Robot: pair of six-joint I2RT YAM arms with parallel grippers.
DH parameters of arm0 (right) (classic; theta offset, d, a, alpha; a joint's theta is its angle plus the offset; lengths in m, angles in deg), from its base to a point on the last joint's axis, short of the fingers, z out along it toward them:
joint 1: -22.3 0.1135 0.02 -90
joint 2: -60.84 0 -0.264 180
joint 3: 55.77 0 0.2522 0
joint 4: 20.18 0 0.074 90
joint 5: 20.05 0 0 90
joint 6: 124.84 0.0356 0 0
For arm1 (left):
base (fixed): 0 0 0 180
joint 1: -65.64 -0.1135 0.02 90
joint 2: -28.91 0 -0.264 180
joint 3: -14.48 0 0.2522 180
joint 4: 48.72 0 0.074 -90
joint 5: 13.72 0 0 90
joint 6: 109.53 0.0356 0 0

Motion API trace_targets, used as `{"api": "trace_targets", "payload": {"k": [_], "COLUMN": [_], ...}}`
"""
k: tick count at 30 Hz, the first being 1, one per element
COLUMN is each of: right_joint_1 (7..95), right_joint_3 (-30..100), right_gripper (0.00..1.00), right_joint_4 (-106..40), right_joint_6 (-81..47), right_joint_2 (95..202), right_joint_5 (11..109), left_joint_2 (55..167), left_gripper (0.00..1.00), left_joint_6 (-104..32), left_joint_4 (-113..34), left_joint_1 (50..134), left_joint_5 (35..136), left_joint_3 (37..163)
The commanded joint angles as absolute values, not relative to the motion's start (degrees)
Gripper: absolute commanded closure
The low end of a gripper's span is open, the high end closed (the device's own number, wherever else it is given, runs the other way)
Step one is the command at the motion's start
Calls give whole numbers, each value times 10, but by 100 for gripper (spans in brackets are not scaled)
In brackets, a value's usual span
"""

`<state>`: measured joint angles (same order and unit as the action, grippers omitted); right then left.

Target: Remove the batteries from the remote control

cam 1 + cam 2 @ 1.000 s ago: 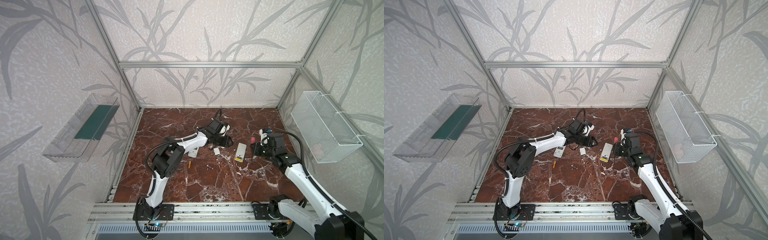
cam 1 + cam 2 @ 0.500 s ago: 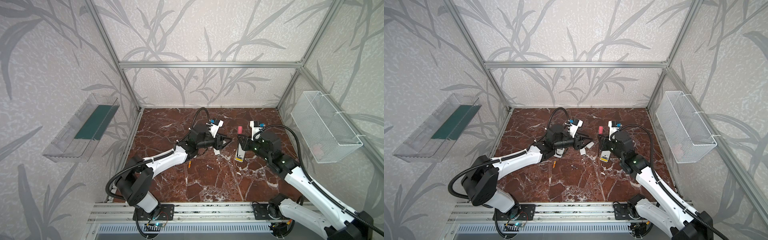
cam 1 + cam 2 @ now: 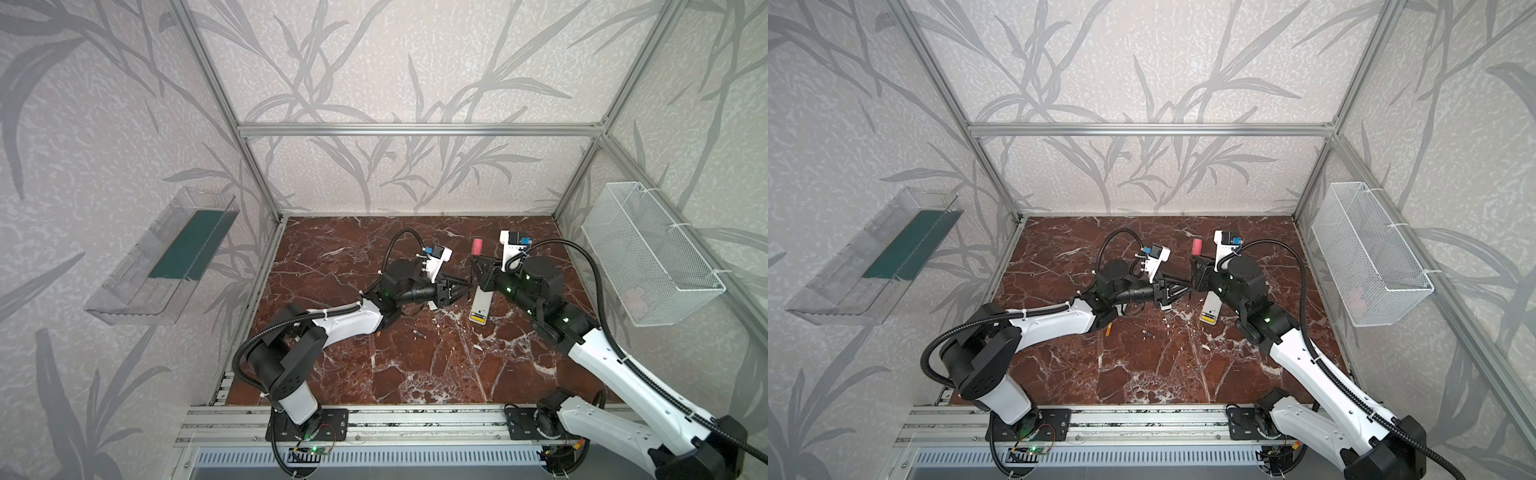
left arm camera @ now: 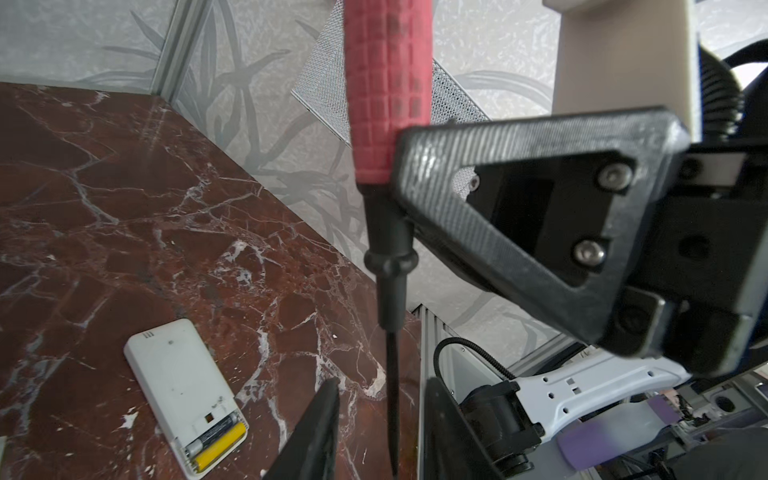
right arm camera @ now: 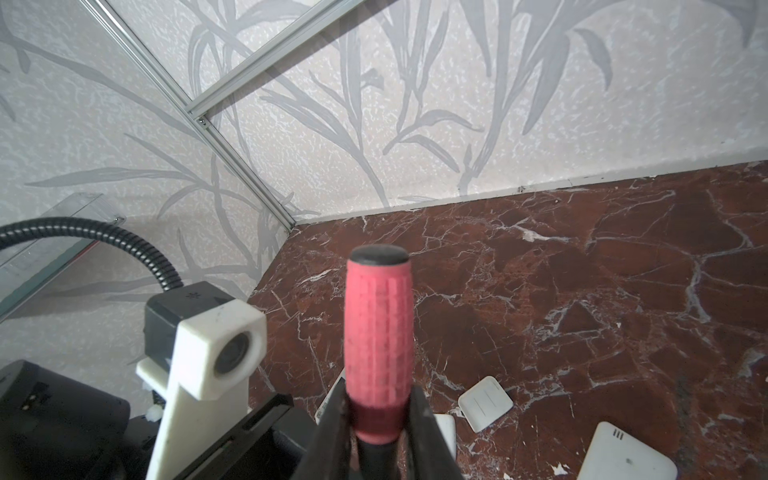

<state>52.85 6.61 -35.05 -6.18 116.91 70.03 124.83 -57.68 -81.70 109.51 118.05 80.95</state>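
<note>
One counter [image 3: 415, 374] of red marble is seen. Two end effectors are found close together above its middle. The right end effector [image 5: 379, 428] is clamped on the pink handle of the one screwdriver [image 5: 378, 324], which is held upright, tip down. The left end effector [image 4: 382, 399] is held with its fingers [image 4: 316, 432] apart, one on each side of the dark shaft; no contact with it can be made out. One white remote [image 4: 178, 374] is laid flat on the counter, its compartment uncovered. Two batteries [image 4: 216, 440], one dark and one yellow, are lodged side by side in it, below and apart from both end effectors. One white cover [image 5: 485, 403] is seen whole near the remote. A third battery [image 3: 1108, 329], yellow-orange, is laid on the counter beside the left arm [image 3: 1059, 320], well apart from both end effectors.
</note>
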Motion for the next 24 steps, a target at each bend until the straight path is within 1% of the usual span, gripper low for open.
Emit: {"api": "trace_targets", "payload": {"k": [1, 3, 4, 5, 6, 7, 8, 9, 10, 12, 14, 15, 17, 20, 22, 24], "right_joint_1": [531, 530, 531, 530, 530, 530, 530, 527, 521, 501, 468, 447, 410, 374, 372, 372], "right_joint_3": [80, 81, 81, 82, 83, 83, 82, 81, 80, 78, 81, 82, 89, 106, 118, 119], "right_gripper": [98, 98, 98, 98, 98, 98, 95, 89, 81, 62, 47, 42, 37, 36, 35, 34], "right_joint_4": [-338, -337, -337, -337, -337, -337, -335, -330, -322, -315, -315, -314, -310, -287, -279, -239], "right_joint_6": [-64, -64, -64, -64, -63, -63, -63, -65, -68, -69, -63, -57, -46, -31, -36, -23], "right_joint_2": [1162, 1162, 1162, 1162, 1162, 1161, 1160, 1158, 1156, 1145, 1135, 1130, 1129, 1143, 1155, 1171], "right_joint_5": [714, 715, 715, 715, 714, 713, 709, 700, 683, 625, 550, 505, 422, 304, 262, 221], "left_joint_2": [1261, 1267, 1267, 1267, 1266, 1264, 1261, 1258, 1257, 1258, 1261, 1262, 1268, 1288, 1307, 1319], "left_gripper": [66, 69, 73, 81, 93, 100, 100, 100, 100, 100, 100, 100, 100, 100, 100, 100], "left_joint_6": [-599, -603, -604, -604, -600, -597, -594, -593, -594, -607, -627, -641, -672, -749, -824, -868], "left_joint_4": [-872, -874, -877, -880, -880, -878, -874, -872, -872, -885, -907, -924, -969, -1053, -1140, -1160], "left_joint_1": [1103, 1104, 1105, 1105, 1104, 1104, 1102, 1100, 1097, 1086, 1073, 1065, 1052, 1032, 1024, 1023], "left_joint_5": [1206, 1208, 1208, 1210, 1214, 1218, 1222, 1229, 1238, 1270, 1302, 1318, 1352, 1404, 1426, 1446], "left_joint_3": [818, 820, 820, 819, 820, 821, 822, 823, 824, 830, 837, 840, 845, 855, 863, 879]}}
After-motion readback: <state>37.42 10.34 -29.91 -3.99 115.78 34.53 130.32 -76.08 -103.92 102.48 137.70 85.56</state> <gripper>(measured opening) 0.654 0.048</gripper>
